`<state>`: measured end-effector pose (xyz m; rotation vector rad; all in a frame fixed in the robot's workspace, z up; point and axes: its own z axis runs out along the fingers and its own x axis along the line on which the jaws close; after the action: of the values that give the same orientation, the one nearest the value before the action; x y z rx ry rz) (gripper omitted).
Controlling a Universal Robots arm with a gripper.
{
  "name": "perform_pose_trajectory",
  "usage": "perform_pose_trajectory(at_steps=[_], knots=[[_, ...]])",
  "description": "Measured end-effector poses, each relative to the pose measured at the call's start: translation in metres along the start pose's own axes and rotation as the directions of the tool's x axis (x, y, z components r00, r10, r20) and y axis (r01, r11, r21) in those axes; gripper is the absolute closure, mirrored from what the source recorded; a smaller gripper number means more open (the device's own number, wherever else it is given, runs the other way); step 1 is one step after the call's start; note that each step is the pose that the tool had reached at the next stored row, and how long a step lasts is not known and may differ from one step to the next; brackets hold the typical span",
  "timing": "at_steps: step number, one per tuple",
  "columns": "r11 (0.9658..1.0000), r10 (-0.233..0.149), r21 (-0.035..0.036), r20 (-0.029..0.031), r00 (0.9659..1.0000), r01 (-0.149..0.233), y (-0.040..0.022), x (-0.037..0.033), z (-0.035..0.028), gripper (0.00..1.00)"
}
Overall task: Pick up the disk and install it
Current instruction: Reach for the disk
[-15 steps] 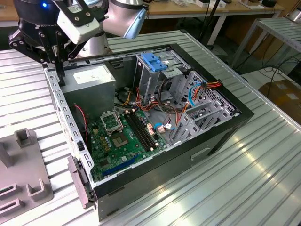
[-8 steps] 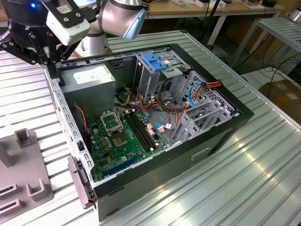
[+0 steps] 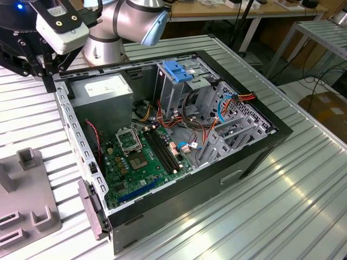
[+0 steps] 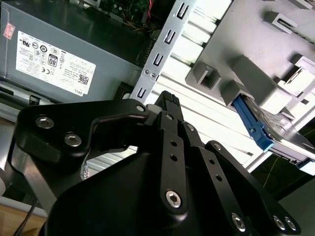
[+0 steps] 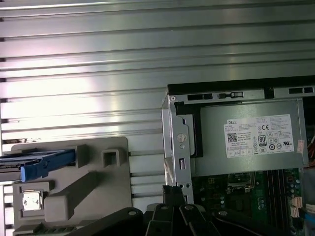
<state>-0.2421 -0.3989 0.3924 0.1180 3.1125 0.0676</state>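
Observation:
The disk (image 4: 268, 129) is a grey drive with a bright blue rail, standing on edge in a slot of the grey holder (image 4: 256, 44) on the table. The first wrist view shows the disk (image 5: 45, 164) in the same holder (image 5: 74, 187). My gripper (image 4: 167, 100) is shut with nothing in it, and hovers over the slatted table beside the rear corner of the open computer case (image 3: 179, 135). In the first wrist view the gripper (image 5: 172, 191) is apart from the disk. In the exterior view it (image 3: 49, 76) hangs at the far left, above the case's corner.
Inside the case, a grey drive cage topped by a blue bracket (image 3: 181, 70) stands toward the back. The power supply (image 3: 103, 89), the motherboard (image 3: 141, 157) and loose cables (image 3: 190, 124) fill the rest. The grey holder (image 3: 27, 200) sits at the exterior view's left.

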Motion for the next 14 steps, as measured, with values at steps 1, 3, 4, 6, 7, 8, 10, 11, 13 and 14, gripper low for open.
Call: perform_pose_trajectory(at_steps=[1,3,4,6,7,8,10,11,13,14], knots=[[1.0000,0.000,0.0000,0.0001,1.0000,0.000,-0.0001,0.0017,0.0000,0.90],[1.0000,0.000,-0.0001,0.0001,1.0000,0.000,-0.0006,0.0073,-0.0001,0.90],[1.0000,0.000,0.0000,0.0001,1.0000,0.000,-0.0007,0.0088,-0.0001,0.90],[1.0000,0.000,0.0001,0.0000,1.0000,0.000,-0.0011,0.0140,-0.0003,0.90],[1.0000,0.000,0.0000,0.0000,1.0000,0.000,-0.0012,0.0158,-0.0003,0.90],[1.0000,0.000,0.0000,0.0001,1.0000,0.000,-0.0013,0.0176,-0.0004,0.90],[1.0000,0.000,0.0000,0.0001,1.0000,0.000,-0.0017,0.0225,-0.0005,0.90],[1.0000,0.000,0.0000,0.0000,1.0000,0.000,-0.0019,0.0244,-0.0005,0.90],[1.0000,0.000,0.0000,0.0001,1.0000,0.000,-0.0022,0.0292,-0.0006,0.90],[1.0000,0.000,0.0000,0.0001,1.0000,0.000,-0.0024,0.0311,-0.0006,0.90]])
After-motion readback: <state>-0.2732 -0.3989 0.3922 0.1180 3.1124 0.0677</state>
